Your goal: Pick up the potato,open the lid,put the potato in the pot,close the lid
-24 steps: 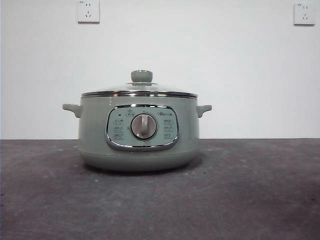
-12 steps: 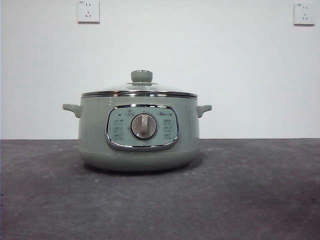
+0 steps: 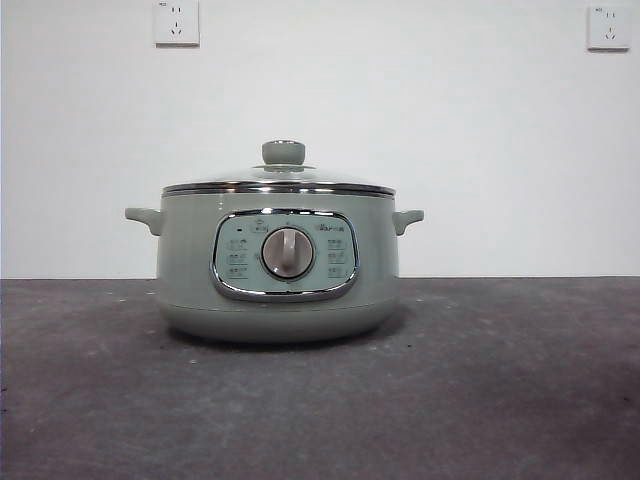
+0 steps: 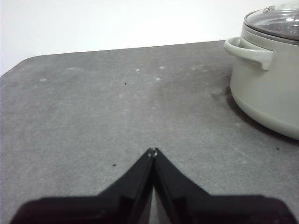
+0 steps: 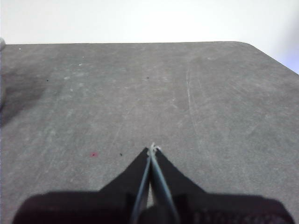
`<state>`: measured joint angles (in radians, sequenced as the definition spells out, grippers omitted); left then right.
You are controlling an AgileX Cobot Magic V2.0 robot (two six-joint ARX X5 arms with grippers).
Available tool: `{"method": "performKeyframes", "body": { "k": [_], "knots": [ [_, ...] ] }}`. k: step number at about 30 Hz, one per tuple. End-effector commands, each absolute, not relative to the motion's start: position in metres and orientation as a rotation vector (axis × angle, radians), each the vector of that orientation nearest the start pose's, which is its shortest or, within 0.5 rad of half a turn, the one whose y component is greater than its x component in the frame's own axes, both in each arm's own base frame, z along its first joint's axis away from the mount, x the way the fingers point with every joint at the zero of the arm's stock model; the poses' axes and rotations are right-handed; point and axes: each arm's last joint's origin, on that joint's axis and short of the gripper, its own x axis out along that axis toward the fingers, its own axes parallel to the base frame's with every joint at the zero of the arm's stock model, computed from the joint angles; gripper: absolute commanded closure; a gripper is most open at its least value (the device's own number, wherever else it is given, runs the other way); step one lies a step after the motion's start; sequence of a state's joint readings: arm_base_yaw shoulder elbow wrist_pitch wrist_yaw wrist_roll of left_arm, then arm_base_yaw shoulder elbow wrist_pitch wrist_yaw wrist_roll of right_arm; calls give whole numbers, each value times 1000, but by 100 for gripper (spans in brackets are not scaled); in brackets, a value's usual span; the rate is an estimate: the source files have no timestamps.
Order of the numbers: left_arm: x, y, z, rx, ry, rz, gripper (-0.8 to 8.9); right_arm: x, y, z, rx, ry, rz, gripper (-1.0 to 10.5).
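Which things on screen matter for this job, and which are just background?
Job things:
pot, on the table
lid, sitting shut on the pot
left gripper and right gripper, both shut and holding nothing
No potato shows in any view.

Background:
table
wall sockets

The left tool (image 4: 153, 151) is matte black; its two jaws are flat wedges that narrow to a fine point, with a tiny pale fleck at the tip; the right tool (image 5: 153, 148) has the same black wedges; thin grey edges line its inner seam.
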<state>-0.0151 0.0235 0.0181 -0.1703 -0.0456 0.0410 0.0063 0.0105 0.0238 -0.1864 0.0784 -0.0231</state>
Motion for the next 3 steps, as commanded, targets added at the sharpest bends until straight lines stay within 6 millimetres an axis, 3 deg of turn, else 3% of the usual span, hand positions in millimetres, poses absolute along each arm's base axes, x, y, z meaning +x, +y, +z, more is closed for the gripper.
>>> {"method": "performKeyframes", "body": {
  "k": [1,3],
  "knots": [
    [97,0,149,43,178,29,814,96,-2,150,-34,178,-70,945],
    [97,0,149,43,178,29,814,96,-2,150,-34,178,-70,945]
  ]
}}
